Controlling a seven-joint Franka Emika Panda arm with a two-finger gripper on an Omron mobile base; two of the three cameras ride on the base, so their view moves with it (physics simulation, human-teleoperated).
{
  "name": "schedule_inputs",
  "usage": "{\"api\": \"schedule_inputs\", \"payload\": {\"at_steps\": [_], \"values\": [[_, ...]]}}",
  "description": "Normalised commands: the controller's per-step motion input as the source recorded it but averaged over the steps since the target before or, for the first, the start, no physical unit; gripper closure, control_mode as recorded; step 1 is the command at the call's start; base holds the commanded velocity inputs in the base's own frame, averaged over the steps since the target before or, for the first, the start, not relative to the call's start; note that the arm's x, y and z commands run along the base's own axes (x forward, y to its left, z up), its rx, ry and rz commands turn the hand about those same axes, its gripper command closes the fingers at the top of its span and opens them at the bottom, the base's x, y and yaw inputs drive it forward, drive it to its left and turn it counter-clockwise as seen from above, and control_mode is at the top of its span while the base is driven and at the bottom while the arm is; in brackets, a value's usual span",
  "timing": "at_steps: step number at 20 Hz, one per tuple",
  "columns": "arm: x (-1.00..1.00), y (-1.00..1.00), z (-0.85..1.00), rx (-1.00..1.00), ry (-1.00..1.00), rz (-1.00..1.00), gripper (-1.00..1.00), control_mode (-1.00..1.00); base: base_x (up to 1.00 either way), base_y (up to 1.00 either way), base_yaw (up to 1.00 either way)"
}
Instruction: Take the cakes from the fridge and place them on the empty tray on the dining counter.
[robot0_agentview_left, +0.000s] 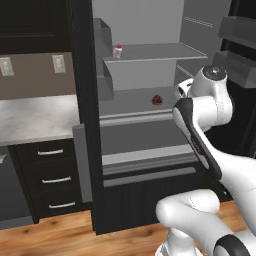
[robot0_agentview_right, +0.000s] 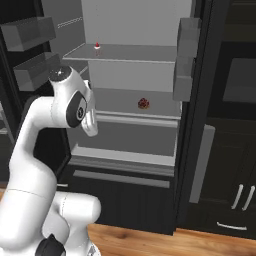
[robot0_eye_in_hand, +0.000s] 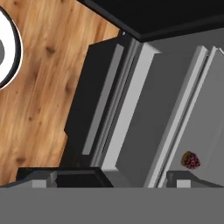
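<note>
Two cakes are sitting inside the open fridge (robot0_agentview_left: 145, 165): one (robot0_agentview_left: 118, 51) near the upper shelf's front left corner, another (robot0_agentview_left: 157, 100) on the shelf below, too small to make out clearly. The gripper (robot0_eye_in_hand: 112, 177) is standing wide open, holding nothing, its fingertips cut off at the hand view's bottom edge.
</note>
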Motion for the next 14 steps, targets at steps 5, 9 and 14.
{"api": "schedule_inputs", "payload": {"at_steps": [5, 9, 14], "values": [[-0.61, -0.23, 0.09, 0.0, -0.1, 0.03, -1.0, -1.0, 0.0, 0.0, 0.0], [-0.94, -0.03, 0.06, 0.0, -0.17, 0.02, -1.0, -1.0, 0.0, 0.0, 0.0], [-0.8, 0.0, 0.0, -0.01, -0.13, 0.0, -1.0, -1.0, 0.0, 0.0, 0.0]]}}
